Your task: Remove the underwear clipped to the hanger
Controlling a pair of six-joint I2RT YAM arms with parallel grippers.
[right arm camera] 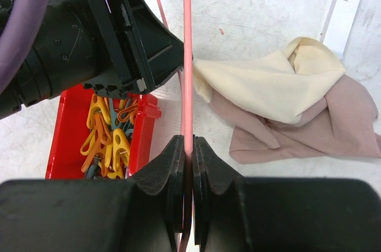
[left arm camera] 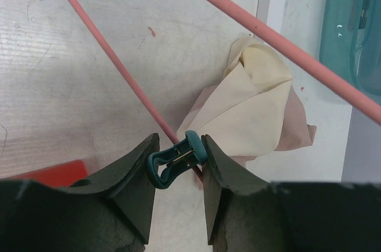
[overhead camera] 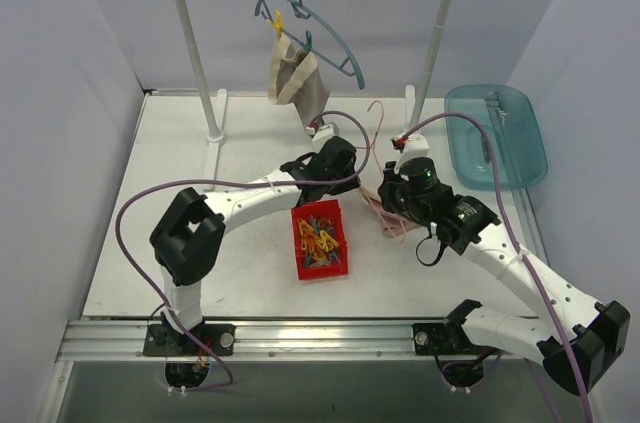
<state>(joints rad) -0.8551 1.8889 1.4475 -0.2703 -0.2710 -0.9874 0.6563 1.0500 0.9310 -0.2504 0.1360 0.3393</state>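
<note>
Underwear: Because the cream-and-beige cloth underwear (left arm camera: 250, 109) lies crumpled, I judge it light, limp and easy to drag. It won't break, but it could snag.
Where it is: On the white bench (left arm camera: 59, 55), just ahead of my left pincer (left arm camera: 178, 145) and ahead-right of my right pincer (right arm camera: 188, 148). One corner runs into the clip.
Hold point: The teal plastic spring clip (left arm camera: 175, 159), not the cloth. It is small, stiff and probably slick, so it wants a square squeeze on its handle ends.
Hanger: The thin pink wire hanger (left arm camera: 125, 82) looks light and springy and would likely swing if not held.
Left pincer: Narrowed to the clip's width, with a finger against each side and the clip between the tips. I cannot tell whether its mouth has opened.
Right pincer: Closed tight on the hanger's pink bar, which runs straight ahead from between the fingers.
Left arm pose: Stretched forward and low, with the wrist tipped down over the bench.
Right arm pose: Reaching in from the right, elbow bent, with its wrist close beside the left one.
Nearby: The red plastic bin of loose clips (right arm camera: 71, 133) sits left of my right pincer.
</note>
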